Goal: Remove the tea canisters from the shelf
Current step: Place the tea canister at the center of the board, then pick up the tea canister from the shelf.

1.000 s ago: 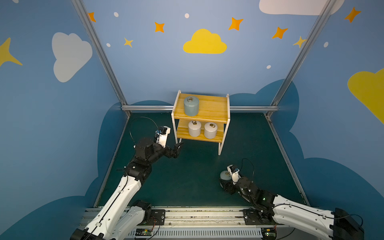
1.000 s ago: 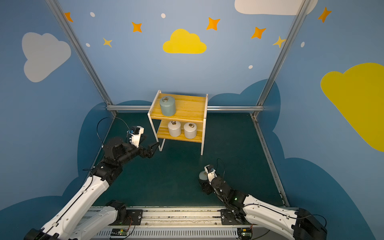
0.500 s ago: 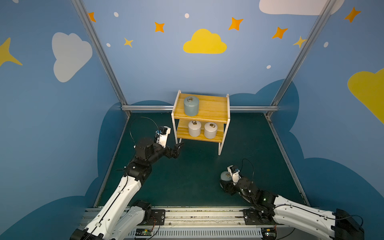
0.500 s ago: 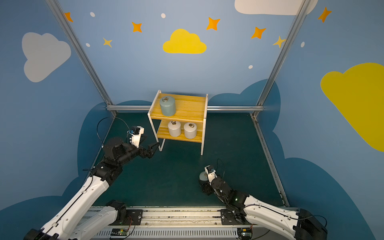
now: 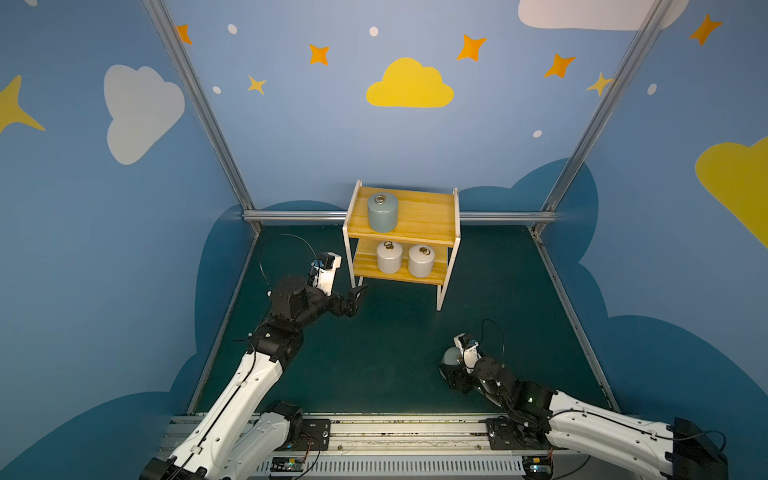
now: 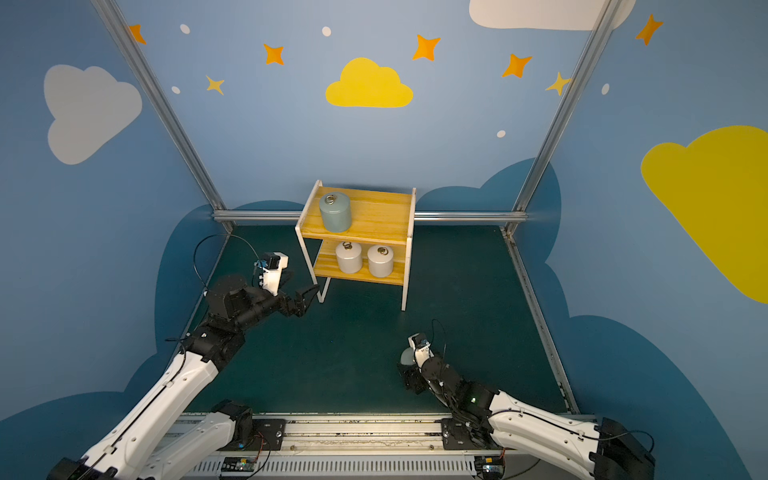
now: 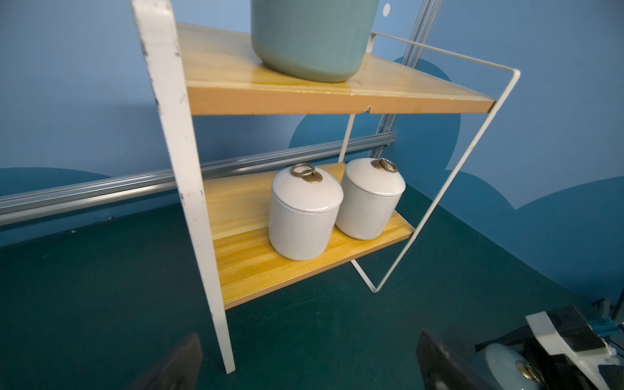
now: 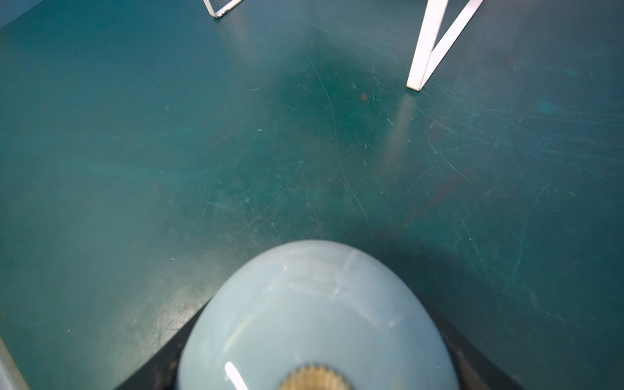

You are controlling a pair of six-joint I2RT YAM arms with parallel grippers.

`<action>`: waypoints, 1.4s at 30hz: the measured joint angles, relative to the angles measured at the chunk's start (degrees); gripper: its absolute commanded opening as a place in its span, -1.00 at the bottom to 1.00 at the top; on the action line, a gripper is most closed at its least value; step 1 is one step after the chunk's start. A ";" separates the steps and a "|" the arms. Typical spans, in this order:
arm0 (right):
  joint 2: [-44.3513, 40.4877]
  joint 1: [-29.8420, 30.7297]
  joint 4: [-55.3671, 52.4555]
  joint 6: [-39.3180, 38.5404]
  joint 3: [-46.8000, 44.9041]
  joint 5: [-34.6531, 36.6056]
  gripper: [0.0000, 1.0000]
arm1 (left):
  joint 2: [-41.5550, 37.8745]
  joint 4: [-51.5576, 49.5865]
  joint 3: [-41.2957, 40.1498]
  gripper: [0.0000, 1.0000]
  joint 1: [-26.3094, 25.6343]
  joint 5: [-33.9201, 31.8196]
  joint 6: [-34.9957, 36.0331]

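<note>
**Top views.** The shelf (image 5: 424,214) stood at the far centre of the counter (image 5: 395,353). The top canister (image 5: 382,212), grey-blue, stood upright at the left of the upper board. The left white canister (image 5: 389,257) and the right white canister (image 5: 421,261) stood upright on the lower board. The counter canister (image 5: 451,356), also grey-blue, stood on the counter at near right, well apart from the shelf. The left fingers (image 5: 358,292) were spread wide and empty, just beside the shelf's near left leg.

**Left wrist.** The two white canisters stood close together. Whether they touched could not be told. Each had a glossy body, a domed lid (image 7: 305,192) seated on a visible seam, and a brass ring (image 7: 303,170) on top.

**Right wrist.** The right fingers (image 8: 158,368) flanked the counter canister on both sides. Whether they gripped it or stood clear could not be told.

**Handling (judged).** The canisters looked like glazed ceramic: rigid, fairly heavy for their size, slippery and breakable. The lids probably sat loose, so a lift by the ring could raise the lid alone. Grip the body below the seam, across its width. The top canister would need nearly full finger spread. Take the left white canister first, because the narrow gap between the pair leaves little room for a finger.
</note>
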 measured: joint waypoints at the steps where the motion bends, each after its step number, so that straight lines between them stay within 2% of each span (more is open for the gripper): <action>1: -0.11 0.07 -0.50 -0.02 0.31 -0.02 0.68 | 0.00 -0.02 0.00 1.00 0.00 -0.02 0.00; 22: 2.86 0.20 -1.44 -3.06 4.83 -0.92 0.76 | -0.42 -0.39 -0.63 1.00 -0.09 -0.24 0.44; 31: 2.84 -0.37 -2.34 -5.53 10.16 -1.97 0.78 | -0.70 -0.63 -0.63 1.00 -0.09 -0.35 0.63; 42: 5.25 -5.97 -5.35 -8.02 17.07 -5.18 0.78 | 1.05 -4.46 2.82 1.00 -0.09 -0.61 0.70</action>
